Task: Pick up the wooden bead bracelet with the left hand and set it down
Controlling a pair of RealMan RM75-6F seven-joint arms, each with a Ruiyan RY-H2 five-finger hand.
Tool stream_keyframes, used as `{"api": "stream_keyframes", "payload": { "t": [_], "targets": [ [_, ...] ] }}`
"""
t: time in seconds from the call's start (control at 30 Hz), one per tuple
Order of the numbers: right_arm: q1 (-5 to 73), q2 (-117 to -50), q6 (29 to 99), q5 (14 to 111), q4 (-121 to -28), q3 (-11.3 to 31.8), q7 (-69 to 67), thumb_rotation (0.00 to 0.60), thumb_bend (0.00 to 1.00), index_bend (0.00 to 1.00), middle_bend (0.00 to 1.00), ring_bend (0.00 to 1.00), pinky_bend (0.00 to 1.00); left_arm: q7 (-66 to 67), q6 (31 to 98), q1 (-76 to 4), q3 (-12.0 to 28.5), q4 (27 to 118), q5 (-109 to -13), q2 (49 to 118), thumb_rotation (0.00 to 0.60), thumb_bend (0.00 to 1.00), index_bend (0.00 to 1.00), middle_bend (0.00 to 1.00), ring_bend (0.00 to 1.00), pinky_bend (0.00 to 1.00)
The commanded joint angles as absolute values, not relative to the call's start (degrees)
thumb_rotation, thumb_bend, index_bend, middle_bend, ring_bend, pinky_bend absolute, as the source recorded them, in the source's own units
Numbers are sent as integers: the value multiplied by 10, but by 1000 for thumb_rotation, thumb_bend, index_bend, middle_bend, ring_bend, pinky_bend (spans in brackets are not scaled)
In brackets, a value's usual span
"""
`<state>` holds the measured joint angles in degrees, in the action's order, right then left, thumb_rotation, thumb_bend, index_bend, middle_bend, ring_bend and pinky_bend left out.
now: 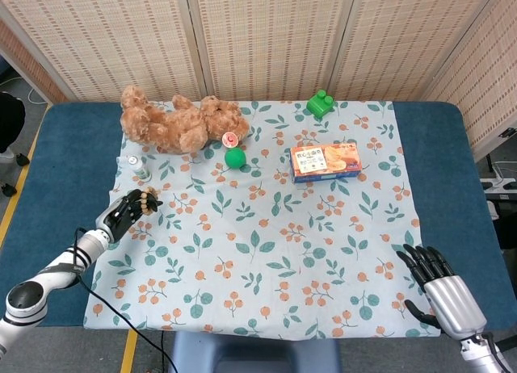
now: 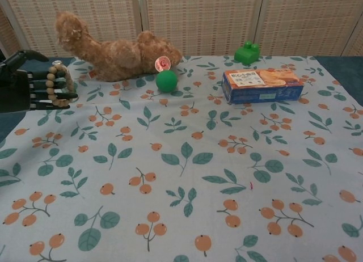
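Floral tablecloth (image 1: 266, 252) — left hand (image 2: 22, 83) holds bracelet (image 2: 55, 86), box (image 1: 325, 162) lettering unreadable

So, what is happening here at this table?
The robot's left hand holds a wooden bead bracelet looped on its fingers, near the left edge of the floral cloth. The bracelet has not been set down yet. The right hand rests open at the near right corner, holding nothing. A plush camel, a green ball, a snack box and a green block lie untouched further back.
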<state>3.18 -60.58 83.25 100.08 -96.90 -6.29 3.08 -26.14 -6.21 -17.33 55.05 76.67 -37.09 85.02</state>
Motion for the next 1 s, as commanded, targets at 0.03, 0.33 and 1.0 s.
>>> {"api": "stream_keyframes", "payload": {
  "t": [0.03, 0.33, 1.0],
  "targets": [
    [32, -606, 833, 1000, -969, -63, 31, 600, 222, 0, 0, 0, 0, -264, -60, -174, 547, 769, -372, 847, 243, 511, 514, 554, 217, 3],
    [32, -605, 833, 1001, -969, -63, 30, 600, 222, 0, 0, 0, 0, -271, -53, -177, 536, 768, -375, 843, 328, 533, 537, 559, 217, 3],
    [29, -603, 840, 1007, -969, -64, 26, 600, 222, 0, 0, 0, 0, -299, -46, -178, 522, 786, -374, 826, 396, 936, 576, 571, 218, 3]
  ]
}}
